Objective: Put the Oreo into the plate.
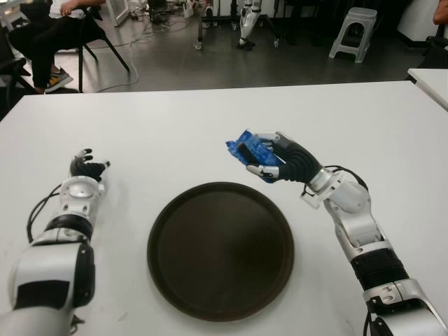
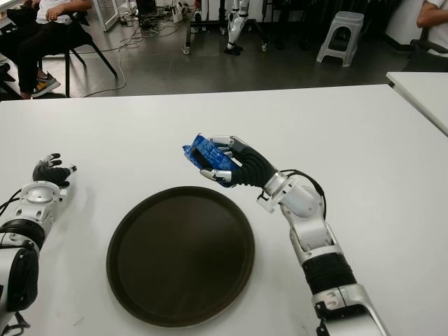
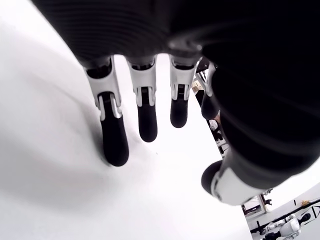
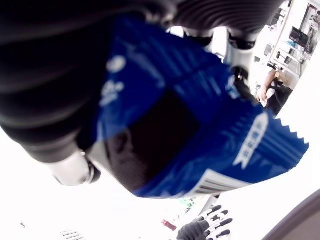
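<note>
A blue Oreo packet [image 1: 246,150] is held in my right hand [image 1: 269,159], whose fingers are curled around it above the white table, just beyond the far right rim of the plate. In the right wrist view the Oreo packet [image 4: 185,125] fills the frame, pinned between thumb and fingers. The round dark brown plate [image 1: 220,250] lies flat at the table's near centre and holds nothing. My left hand [image 1: 87,168] shows at the left of the plate, its fingers [image 3: 114,135] spread above the tabletop with nothing in them.
The white table [image 1: 210,126] stretches wide behind the plate. Beyond its far edge are a seated person [image 1: 56,28] at the back left, a grey stool [image 1: 353,31] and another robot's legs [image 1: 248,24]. A second table's corner [image 1: 430,80] is at the right.
</note>
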Action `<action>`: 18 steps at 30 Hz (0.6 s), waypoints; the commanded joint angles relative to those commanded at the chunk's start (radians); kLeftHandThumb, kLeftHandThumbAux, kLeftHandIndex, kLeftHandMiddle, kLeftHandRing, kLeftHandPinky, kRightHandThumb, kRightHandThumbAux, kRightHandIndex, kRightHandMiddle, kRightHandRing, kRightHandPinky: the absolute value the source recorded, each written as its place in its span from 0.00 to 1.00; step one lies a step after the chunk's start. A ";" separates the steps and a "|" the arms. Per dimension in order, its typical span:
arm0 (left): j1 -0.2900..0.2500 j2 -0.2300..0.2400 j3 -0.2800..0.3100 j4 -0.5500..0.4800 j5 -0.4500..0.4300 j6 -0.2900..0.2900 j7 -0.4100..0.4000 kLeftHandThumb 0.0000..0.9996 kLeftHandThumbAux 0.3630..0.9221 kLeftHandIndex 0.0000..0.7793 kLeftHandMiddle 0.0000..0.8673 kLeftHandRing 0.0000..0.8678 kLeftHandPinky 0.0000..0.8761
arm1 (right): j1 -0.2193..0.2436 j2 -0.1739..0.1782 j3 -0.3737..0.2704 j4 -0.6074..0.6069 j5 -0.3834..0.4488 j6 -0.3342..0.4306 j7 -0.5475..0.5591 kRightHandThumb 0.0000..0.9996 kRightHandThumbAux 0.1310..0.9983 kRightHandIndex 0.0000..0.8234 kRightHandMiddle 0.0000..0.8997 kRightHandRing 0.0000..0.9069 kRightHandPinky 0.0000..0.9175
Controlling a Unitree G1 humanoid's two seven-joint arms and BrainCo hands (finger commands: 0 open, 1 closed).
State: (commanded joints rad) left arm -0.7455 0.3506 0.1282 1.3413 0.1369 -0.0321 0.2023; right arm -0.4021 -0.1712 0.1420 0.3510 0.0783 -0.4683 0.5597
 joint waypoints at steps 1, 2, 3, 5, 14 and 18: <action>0.000 0.000 0.000 0.000 0.000 0.000 0.000 0.25 0.72 0.17 0.17 0.19 0.19 | 0.000 0.001 0.000 0.002 -0.002 -0.001 -0.001 0.86 0.62 0.53 0.58 0.91 0.91; 0.000 0.000 0.001 0.000 -0.001 -0.001 -0.001 0.25 0.72 0.16 0.17 0.19 0.19 | -0.001 0.004 0.001 0.005 -0.006 -0.001 -0.004 0.86 0.62 0.53 0.58 0.91 0.91; 0.000 0.000 0.002 0.000 -0.002 -0.001 -0.002 0.24 0.73 0.16 0.17 0.19 0.18 | -0.001 0.005 0.002 0.006 -0.008 -0.001 -0.005 0.86 0.62 0.52 0.58 0.92 0.91; 0.001 0.000 0.004 0.000 -0.004 -0.003 -0.003 0.23 0.73 0.15 0.17 0.19 0.18 | -0.001 0.010 0.004 0.008 -0.013 0.001 -0.009 0.86 0.62 0.52 0.58 0.92 0.91; 0.001 -0.003 0.007 -0.001 -0.006 -0.005 -0.003 0.24 0.74 0.11 0.16 0.17 0.17 | -0.047 0.057 0.052 0.097 -0.155 -0.060 -0.122 0.86 0.62 0.52 0.58 0.93 0.91; 0.002 -0.003 0.006 0.000 -0.004 -0.005 -0.002 0.26 0.73 0.12 0.16 0.18 0.18 | -0.103 0.048 0.094 0.240 -0.318 -0.174 -0.262 0.85 0.62 0.52 0.58 0.92 0.90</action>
State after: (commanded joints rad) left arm -0.7435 0.3476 0.1343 1.3410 0.1325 -0.0373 0.2006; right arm -0.5050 -0.1231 0.2361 0.5907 -0.2400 -0.6427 0.2980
